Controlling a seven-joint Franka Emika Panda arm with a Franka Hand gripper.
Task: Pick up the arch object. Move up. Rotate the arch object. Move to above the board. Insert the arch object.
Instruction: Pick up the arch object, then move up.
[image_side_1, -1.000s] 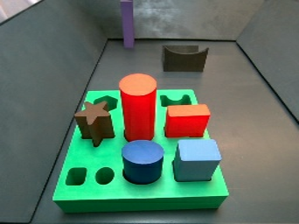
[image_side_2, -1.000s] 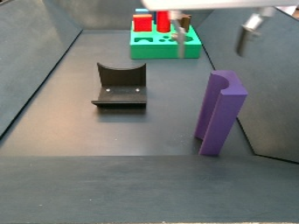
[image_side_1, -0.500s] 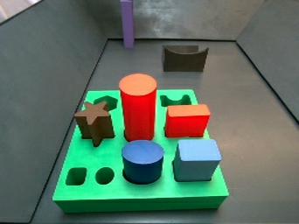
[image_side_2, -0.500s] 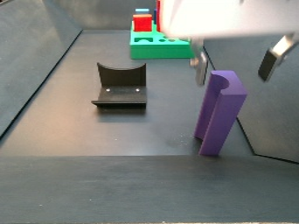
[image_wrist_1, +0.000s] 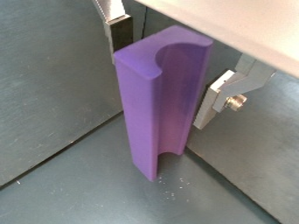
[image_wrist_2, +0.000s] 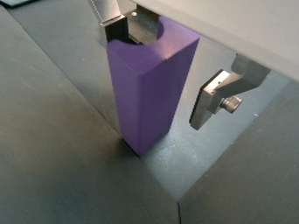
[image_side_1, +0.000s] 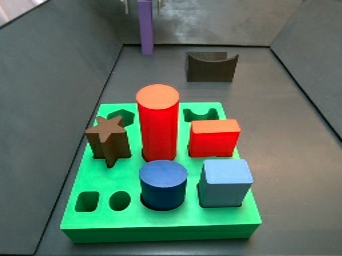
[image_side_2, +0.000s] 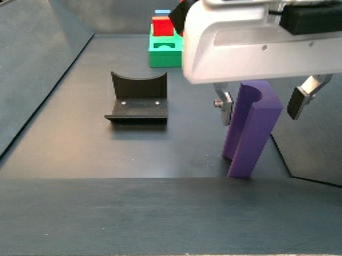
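Note:
The arch object (image_side_2: 251, 135) is a tall purple block standing upright on the dark floor near a wall. It also shows in a side view (image_side_1: 144, 32) at the far end. My gripper (image_side_2: 265, 100) is open and straddles its top, one finger on each side. In both wrist views the gripper (image_wrist_1: 163, 74) (image_wrist_2: 163, 66) has the arch object (image_wrist_1: 158, 105) (image_wrist_2: 146, 96) between its silver fingers, with a gap at one finger (image_wrist_1: 219, 98). The green board (image_side_1: 80, 228) lies at the near end in that side view, and far behind the gripper in a side view (image_side_2: 167, 56).
A dark olive-brown notched block (image_side_1: 210, 66) (image_side_2: 138, 98) stands on the floor near the arch. On the board stand a red cylinder (image_side_1: 158, 120), a red cube (image_side_1: 214, 137), a blue cylinder (image_side_1: 163, 185), a light blue cube (image_side_1: 227, 183) and a brown star (image_side_1: 108, 138). Grey walls enclose the floor.
My gripper has come down from high over the floor and now has its fingers on both sides of the arch object's top. The arch object has not moved.

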